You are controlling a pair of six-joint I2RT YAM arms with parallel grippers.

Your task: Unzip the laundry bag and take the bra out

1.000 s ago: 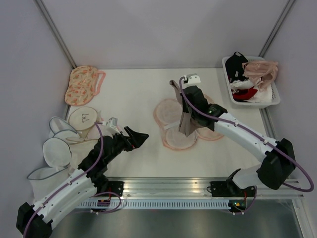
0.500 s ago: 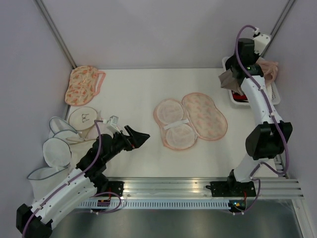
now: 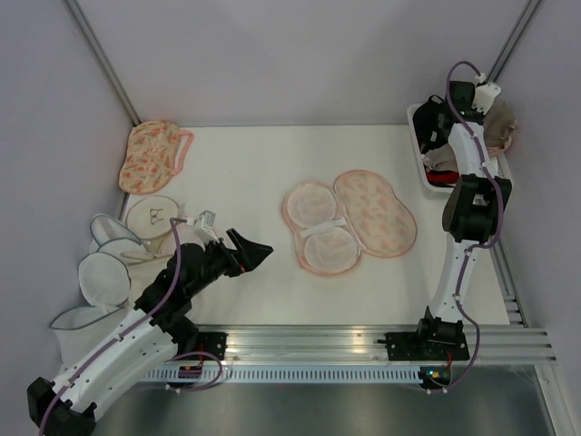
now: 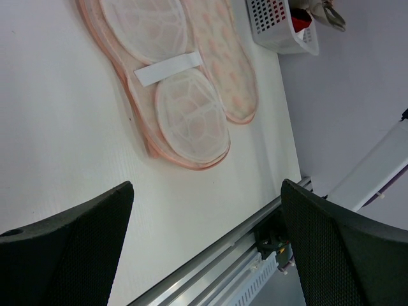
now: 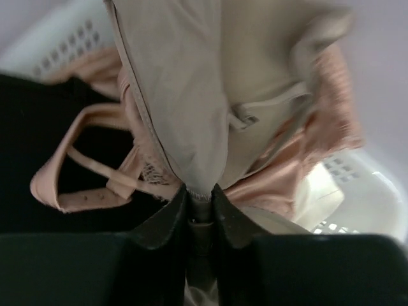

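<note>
Over at the far left corner lies a second floral pouch (image 3: pixel 154 156), and nearer to me a cluster of white mesh bags (image 3: pixel 109 263). The left gripper (image 3: pixel 254 245) hovers low over the table (image 3: pixel 236 182) beside them, its jaws spread wide with nothing between them. In the middle of the table the laundry bag (image 3: pixel 372 211) lies unzipped and folded out flat, its pale inner cups facing up next to its printed half. Well to the right, the right arm reaches up over the white basket (image 3: pixel 502 182). The right gripper (image 5: pixel 199 197) is pinched tight on the tan bra (image 5: pixel 185 83), which hangs over a pale pink bra (image 5: pixel 83 172) and a black garment (image 5: pixel 25 127) in the basket.
</note>
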